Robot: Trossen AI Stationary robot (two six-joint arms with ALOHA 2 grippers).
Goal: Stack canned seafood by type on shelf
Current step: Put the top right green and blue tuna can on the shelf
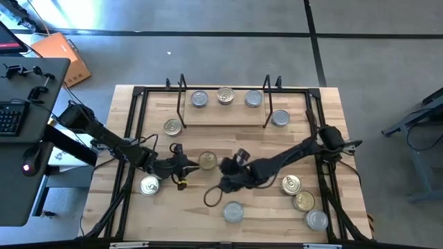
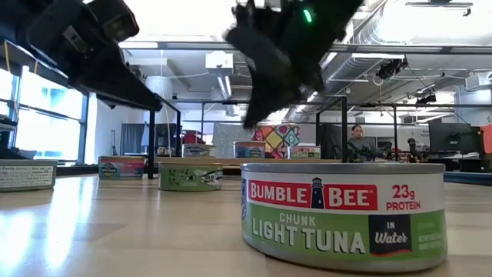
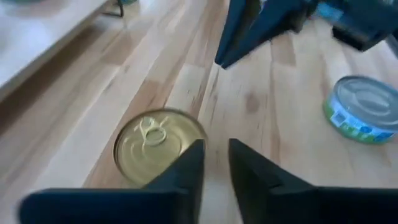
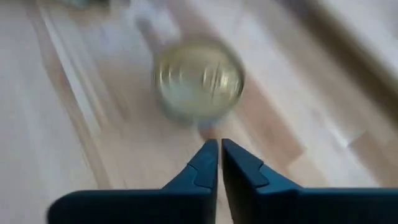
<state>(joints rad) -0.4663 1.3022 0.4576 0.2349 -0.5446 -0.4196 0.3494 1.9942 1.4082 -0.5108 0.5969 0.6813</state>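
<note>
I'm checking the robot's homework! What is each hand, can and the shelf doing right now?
left hand: slightly open, empty, beside the gold can
right hand: shut, empty
gold can: upright on the table, not held
shelf: three cans in one row, none stacked

1. The place is an open office or robotics lab, not a home.
2. In the low view the ceiling (image 2: 430, 46) is bare, with exposed pipes, ducts and long lights.
3. Far behind the wooden surface (image 1: 235, 138) a person (image 2: 357, 141) sits at a desk, and dark monitors (image 2: 450, 137) stand at the far right.
4. Large windows (image 2: 42, 115) are at the far left of the room.
5. From above, the floor (image 1: 208, 55) is grey concrete with dark lines.
6. At the left of the surface stands a dark desk (image 1: 28, 76) with a keyboard (image 1: 10, 117).
7. A cardboard box (image 1: 66, 59) lies on the floor near this desk.
</note>
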